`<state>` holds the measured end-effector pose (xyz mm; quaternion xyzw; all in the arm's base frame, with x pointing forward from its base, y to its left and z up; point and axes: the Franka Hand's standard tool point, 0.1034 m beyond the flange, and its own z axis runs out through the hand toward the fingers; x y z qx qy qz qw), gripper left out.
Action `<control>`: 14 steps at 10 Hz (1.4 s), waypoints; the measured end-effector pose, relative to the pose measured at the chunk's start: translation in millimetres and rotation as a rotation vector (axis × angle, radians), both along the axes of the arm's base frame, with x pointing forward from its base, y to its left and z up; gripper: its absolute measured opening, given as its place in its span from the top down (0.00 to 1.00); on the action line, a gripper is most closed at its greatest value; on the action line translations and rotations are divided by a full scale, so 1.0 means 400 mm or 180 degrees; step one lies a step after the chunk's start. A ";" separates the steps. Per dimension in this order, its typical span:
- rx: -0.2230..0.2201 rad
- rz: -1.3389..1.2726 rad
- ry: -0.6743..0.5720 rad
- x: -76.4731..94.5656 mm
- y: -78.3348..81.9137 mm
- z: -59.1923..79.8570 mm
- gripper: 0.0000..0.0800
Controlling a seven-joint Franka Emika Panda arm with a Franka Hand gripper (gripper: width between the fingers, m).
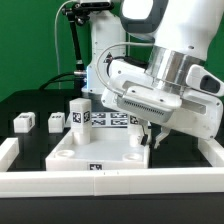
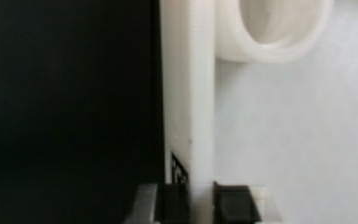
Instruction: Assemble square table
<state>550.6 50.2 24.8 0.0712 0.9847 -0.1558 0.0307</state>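
Smooth white plastic square slab (image 1: 90,150) with raised rim and black-and-white tag, flat on the matte black surface (image 1: 35,140), just behind the front white border rail (image 1: 100,186). Jaws narrow, dark fingertips (image 2: 234,200) pinched on the slab's thin rim. Four small white tagged block-like legs in sight: first squat leg (image 1: 22,122), second squat leg (image 1: 55,122), two upright legs (image 1: 78,114) near the slab's far edge. Marker board (image 1: 112,120) behind, partly hidden by the white arm (image 1: 175,45).
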 end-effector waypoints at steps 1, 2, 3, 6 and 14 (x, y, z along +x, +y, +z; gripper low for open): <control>-0.0005 0.0084 0.0003 -0.002 0.021 0.000 0.93; -0.0009 0.0115 0.0016 -0.006 0.036 0.000 0.93; -0.0021 0.0151 0.0019 -0.007 0.044 0.000 0.93; -0.0020 0.0106 0.0013 -0.005 0.031 0.000 0.93; -0.0111 0.0295 0.0126 -0.001 0.127 0.008 0.93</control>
